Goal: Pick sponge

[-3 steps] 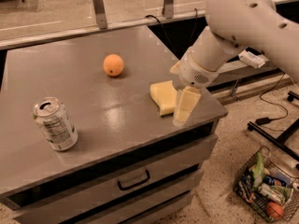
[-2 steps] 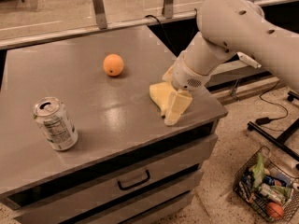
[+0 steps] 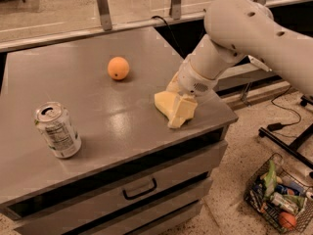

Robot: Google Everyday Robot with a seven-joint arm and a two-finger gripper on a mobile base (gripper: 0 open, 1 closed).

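The sponge (image 3: 164, 102) is a pale yellow foam block lying near the right front edge of the grey cabinet top (image 3: 98, 97). My gripper (image 3: 178, 110), at the end of the white arm (image 3: 230, 38) that reaches in from the right, is down at the sponge's right side and covers part of it. The sponge rests on the cabinet top.
An orange (image 3: 118, 68) sits further back on the top. A soda can (image 3: 57, 129) stands at the front left. The cabinet has drawers with a handle (image 3: 140, 188). A wire basket of items (image 3: 279, 196) is on the floor at the right. A rail runs along the back.
The arm has swung left and lowered, bringing the gripper from the sponge's right edge further onto it. The sponge, orange and can have stayed in place.
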